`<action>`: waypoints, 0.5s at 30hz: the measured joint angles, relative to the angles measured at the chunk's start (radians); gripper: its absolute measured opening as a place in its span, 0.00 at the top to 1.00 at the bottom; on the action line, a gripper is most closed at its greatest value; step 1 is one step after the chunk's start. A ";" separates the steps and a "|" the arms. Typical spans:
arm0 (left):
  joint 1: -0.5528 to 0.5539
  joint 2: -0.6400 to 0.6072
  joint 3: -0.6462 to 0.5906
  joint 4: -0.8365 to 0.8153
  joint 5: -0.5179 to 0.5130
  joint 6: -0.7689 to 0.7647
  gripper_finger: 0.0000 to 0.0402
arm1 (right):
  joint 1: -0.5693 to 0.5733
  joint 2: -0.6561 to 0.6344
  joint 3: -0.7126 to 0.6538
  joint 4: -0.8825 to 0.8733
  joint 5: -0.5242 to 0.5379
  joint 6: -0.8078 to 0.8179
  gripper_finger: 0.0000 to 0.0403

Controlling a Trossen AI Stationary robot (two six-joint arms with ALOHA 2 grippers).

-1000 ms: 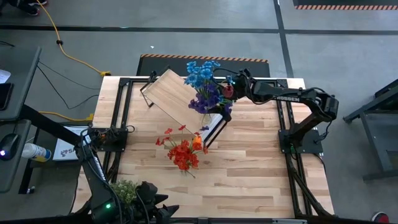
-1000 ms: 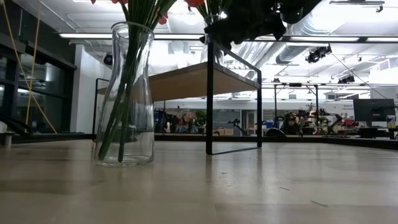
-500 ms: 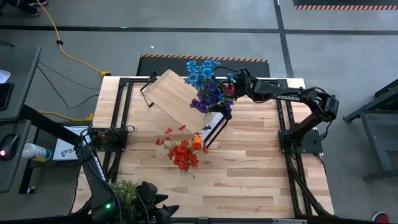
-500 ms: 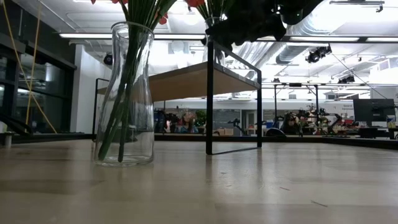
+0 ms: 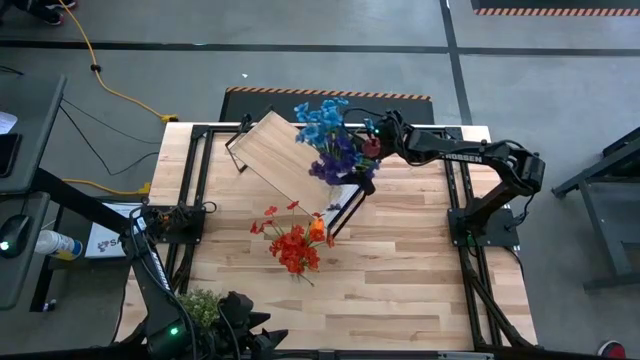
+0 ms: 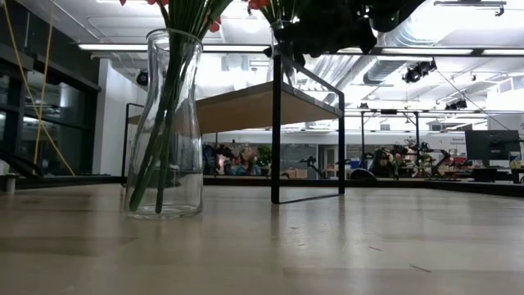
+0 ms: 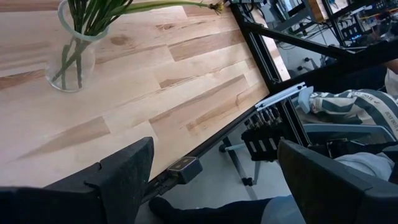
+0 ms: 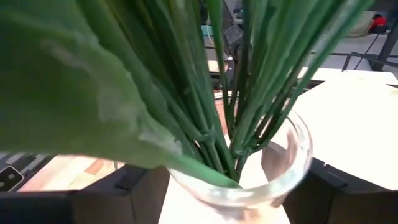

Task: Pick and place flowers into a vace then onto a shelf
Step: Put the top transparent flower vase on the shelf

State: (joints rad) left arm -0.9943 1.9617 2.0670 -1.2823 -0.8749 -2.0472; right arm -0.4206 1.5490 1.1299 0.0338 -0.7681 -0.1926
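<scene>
A glass vase (image 8: 249, 180) with blue and purple flowers (image 5: 330, 140) is at the shelf's (image 5: 280, 152) right end, and my right gripper (image 5: 365, 150) is opening around it, reaching in from the table's right. In the low view this vase (image 6: 282, 37) is at the shelf's top corner (image 6: 277, 57); I cannot tell whether it rests there. A second glass vase (image 6: 164, 123) with red and orange flowers (image 5: 295, 245) stands on the table in front of the shelf. My left gripper (image 7: 214, 180) is open and empty at the near left edge. My right gripper has let go of the vase's neck just below the rim (image 8: 180, 183), its two fingers (image 8: 118, 199) still around it, one on each side of the glass. The fingers come about level from the table's right. The vase stands upright, its stems rising above the fingers.
A bushy pale-green leafy clump (image 5: 200, 305) lies at the near left edge beside the left arm. The shelf's black frame legs (image 6: 276, 131) stand on the table. A person's clothes (image 7: 348, 106) show beyond the near edge. Bare planks (image 5: 400, 270) lie right of the red flowers.
The blue and purple blooms have shifted a little toward the table's left, with the right gripper opening around the vase at the shelf's end.
</scene>
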 joint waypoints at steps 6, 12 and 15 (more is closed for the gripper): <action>0.000 0.000 0.000 0.000 0.000 0.000 0.06 | -0.002 0.000 0.000 0.000 0.004 -0.017 0.30; 0.000 0.000 0.000 0.000 0.000 0.000 0.06 | -0.015 0.000 0.000 0.000 0.018 -0.018 0.26; 0.000 0.000 0.000 0.000 0.000 0.000 0.06 | -0.026 0.000 0.000 0.000 0.017 -0.017 0.26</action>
State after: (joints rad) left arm -0.9943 1.9617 2.0670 -1.2823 -0.8749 -2.0472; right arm -0.4464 1.5490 1.1297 0.0335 -0.7510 -0.2092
